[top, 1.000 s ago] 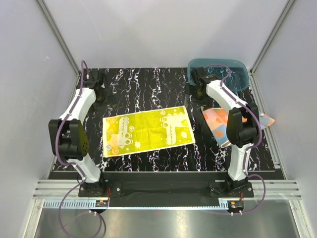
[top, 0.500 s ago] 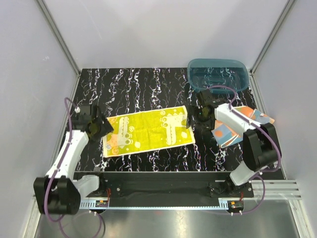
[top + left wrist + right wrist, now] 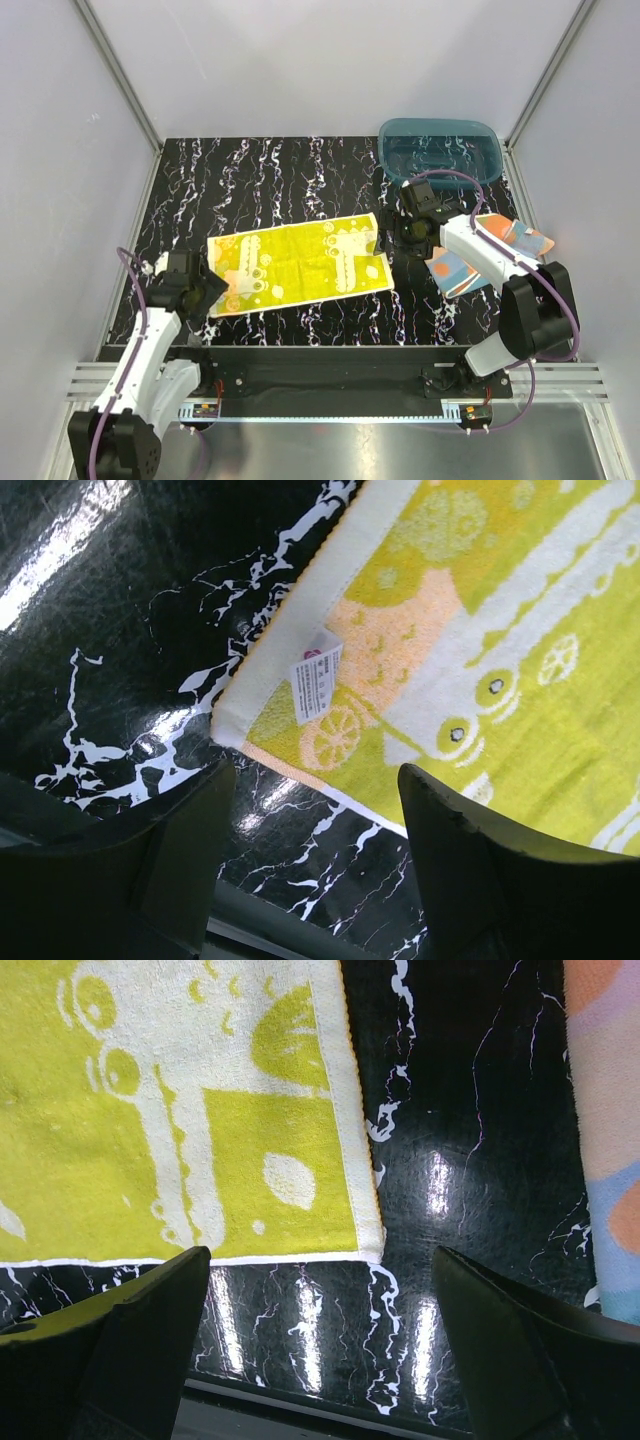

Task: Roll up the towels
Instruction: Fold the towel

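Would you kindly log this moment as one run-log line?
stage: pre-grasp | left gripper: open at near-left corner of yellow towel | right gripper: open by its right end | orange towel: not held

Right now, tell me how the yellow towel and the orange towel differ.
The yellow towel lies spread flat mid-table; the orange towel sits by the right edge, partly hidden under the right arm. The yellow towel shows white figures; the orange towel has pale blue patches. Both lie unrolled on the black table.
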Controlling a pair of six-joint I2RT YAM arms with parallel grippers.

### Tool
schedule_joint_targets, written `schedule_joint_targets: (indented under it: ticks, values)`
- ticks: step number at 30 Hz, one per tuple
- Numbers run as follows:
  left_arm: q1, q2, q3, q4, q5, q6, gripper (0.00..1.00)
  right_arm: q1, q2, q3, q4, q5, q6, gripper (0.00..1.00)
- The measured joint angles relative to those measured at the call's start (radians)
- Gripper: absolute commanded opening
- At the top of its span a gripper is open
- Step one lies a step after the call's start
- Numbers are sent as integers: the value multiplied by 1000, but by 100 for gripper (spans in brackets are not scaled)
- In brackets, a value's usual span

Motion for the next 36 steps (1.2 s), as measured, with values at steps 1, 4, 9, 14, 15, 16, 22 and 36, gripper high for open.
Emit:
schedule_joint_targets:
  ticks: [1, 4, 9, 14, 15, 16, 22, 36]
  values:
    - [0, 13, -3, 4, -1, -10, 70, 0, 0, 0, 0, 0, -6, 100]
    - [-1, 61, -40, 40, -3, -45, 68, 0, -3, -3, 1, 0, -17, 100]
    - [-10, 46, -107, 40, -23, -85, 65, 0, -3, -16, 0, -25, -31, 100]
    - [-15, 58, -108, 49, -63, -104, 57, 0, 1, -17, 1, -46, -36, 100]
    - [-15, 63, -108, 50, -74, -106, 55, 0, 2, -17, 1, -50, -38, 100]
    - [-15, 66, -109, 52, -84, -108, 53, 0, 3, -17, 1, -50, -39, 100]
    - [-15, 89, -117, 69, -126, -106, 46, 0, 14, -17, 1, -52, -42, 99]
    - [-15, 116, -135, 148, -137, -58, 0, 0, 46, -18, 4, -55, -50, 100]
